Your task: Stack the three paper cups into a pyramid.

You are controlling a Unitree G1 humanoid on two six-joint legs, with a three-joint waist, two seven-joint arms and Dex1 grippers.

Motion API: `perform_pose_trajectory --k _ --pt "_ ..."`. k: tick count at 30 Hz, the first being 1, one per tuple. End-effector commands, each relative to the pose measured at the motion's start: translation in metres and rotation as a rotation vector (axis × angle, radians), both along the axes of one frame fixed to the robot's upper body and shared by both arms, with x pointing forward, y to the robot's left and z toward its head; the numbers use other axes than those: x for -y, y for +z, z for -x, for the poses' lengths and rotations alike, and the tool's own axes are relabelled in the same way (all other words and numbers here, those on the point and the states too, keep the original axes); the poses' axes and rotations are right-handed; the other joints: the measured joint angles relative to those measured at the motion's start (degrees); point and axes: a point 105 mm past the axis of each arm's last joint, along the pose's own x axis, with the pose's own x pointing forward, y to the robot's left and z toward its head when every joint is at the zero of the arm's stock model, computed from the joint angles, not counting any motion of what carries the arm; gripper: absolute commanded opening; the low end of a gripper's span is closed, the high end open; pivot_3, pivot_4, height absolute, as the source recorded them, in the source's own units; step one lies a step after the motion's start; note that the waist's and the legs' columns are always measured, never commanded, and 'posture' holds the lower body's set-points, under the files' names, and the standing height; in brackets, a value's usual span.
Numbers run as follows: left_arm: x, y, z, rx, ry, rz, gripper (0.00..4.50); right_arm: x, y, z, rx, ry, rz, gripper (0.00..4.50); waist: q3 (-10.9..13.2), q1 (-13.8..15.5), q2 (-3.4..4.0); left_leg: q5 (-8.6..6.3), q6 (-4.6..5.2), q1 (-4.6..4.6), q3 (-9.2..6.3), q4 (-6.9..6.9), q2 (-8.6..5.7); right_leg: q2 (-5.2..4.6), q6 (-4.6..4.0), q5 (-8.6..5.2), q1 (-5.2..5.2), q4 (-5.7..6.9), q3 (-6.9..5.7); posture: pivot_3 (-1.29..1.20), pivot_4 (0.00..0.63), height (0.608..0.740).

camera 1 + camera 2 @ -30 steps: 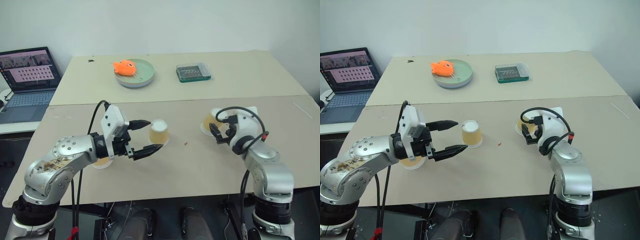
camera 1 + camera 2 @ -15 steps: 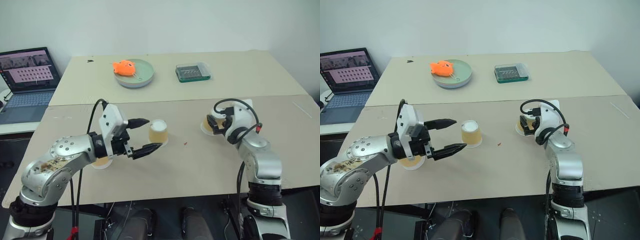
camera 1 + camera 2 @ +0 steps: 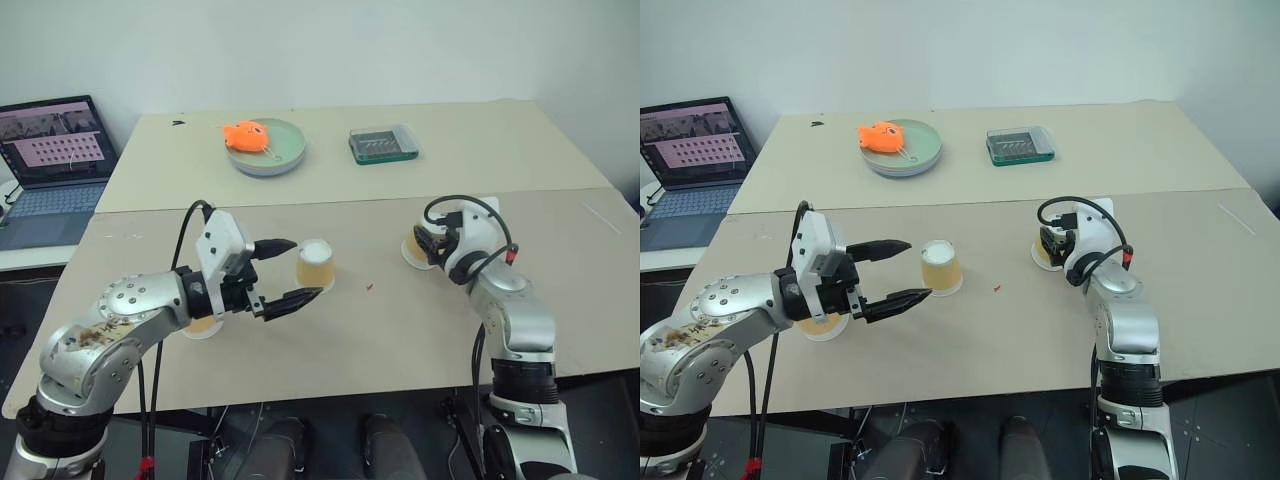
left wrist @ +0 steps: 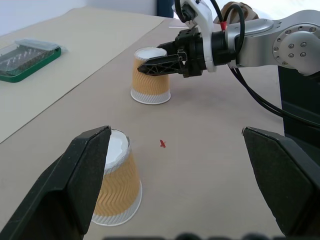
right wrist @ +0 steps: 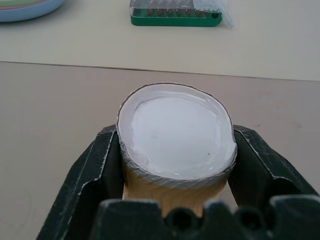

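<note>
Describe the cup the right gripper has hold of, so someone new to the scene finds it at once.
On the nearer tan table, look to the robot's right side, well clear of the green plate on the far table. There an upside-down paper cup stands with the right gripper closed on its sides. The middle cup sits between the left gripper's open fingers, ungripped.

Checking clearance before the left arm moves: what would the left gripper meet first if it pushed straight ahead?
Probably the middle paper cup: the open left gripper points at it, fingertips flanking its near side.
</note>
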Motion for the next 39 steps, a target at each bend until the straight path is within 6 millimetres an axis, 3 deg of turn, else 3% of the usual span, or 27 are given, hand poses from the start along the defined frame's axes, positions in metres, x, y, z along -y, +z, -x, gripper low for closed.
perform_pose_trajectory --k 1,4,11,14,18,27,39 --pt "0.000 0.011 0.005 0.045 -0.007 0.001 4.50 -0.008 0.027 -0.001 0.102 0.030 -0.002 2.53 0.00 -0.04 0.00 0.00 0.00 0.00 0.00 0.00 0.00 0.00 0.00 0.00 0.00 0.00 0.00 0.00 0.150 0.740" --pt "0.002 0.011 0.006 0.044 -0.011 0.000 4.50 -0.015 0.040 0.003 0.136 0.098 -0.013 2.53 0.00 -0.13 0.00 0.00 0.00 0.00 0.01 0.00 0.00 0.00 0.00 0.00 0.00 0.00 0.01 0.00 0.150 0.740" --pt "0.004 0.011 0.006 0.038 -0.023 0.001 4.50 -0.037 0.058 0.028 0.125 0.490 0.039 2.53 0.01 -0.31 0.00 -0.05 0.07 0.00 0.02 0.00 0.00 0.00 0.04 0.00 0.05 -0.06 0.00 0.00 0.150 0.740" --pt "0.005 0.012 0.005 0.037 -0.032 0.000 4.50 -0.049 0.051 0.041 0.058 0.708 0.074 2.53 0.01 -0.34 0.00 -0.05 0.08 0.00 0.05 0.00 0.01 -0.02 0.06 0.01 0.05 -0.07 0.02 0.00 0.150 0.740" --pt "0.005 0.013 0.004 0.039 -0.034 -0.001 4.50 -0.062 0.030 0.049 -0.028 0.868 0.115 2.53 0.01 -0.55 -0.03 -0.07 0.11 0.06 0.08 0.01 0.07 0.00 0.06 0.00 0.13 -0.10 0.02 0.00 0.150 0.740" --pt "0.002 0.015 0.007 0.041 -0.029 -0.009 4.50 -0.090 0.006 0.034 -0.065 0.996 0.216 2.53 0.03 -0.48 -0.08 -0.07 0.11 0.05 0.15 0.01 0.09 0.01 0.06 0.01 0.08 -0.08 0.08 0.00 0.150 0.740" --pt "-0.001 0.015 0.008 0.046 -0.004 -0.013 4.50 -0.106 0.009 0.016 -0.018 1.025 0.257 2.53 0.02 -0.47 -0.12 -0.07 0.09 0.06 0.15 0.01 0.08 0.02 0.03 0.04 0.04 -0.07 0.11 0.00 0.150 0.740"
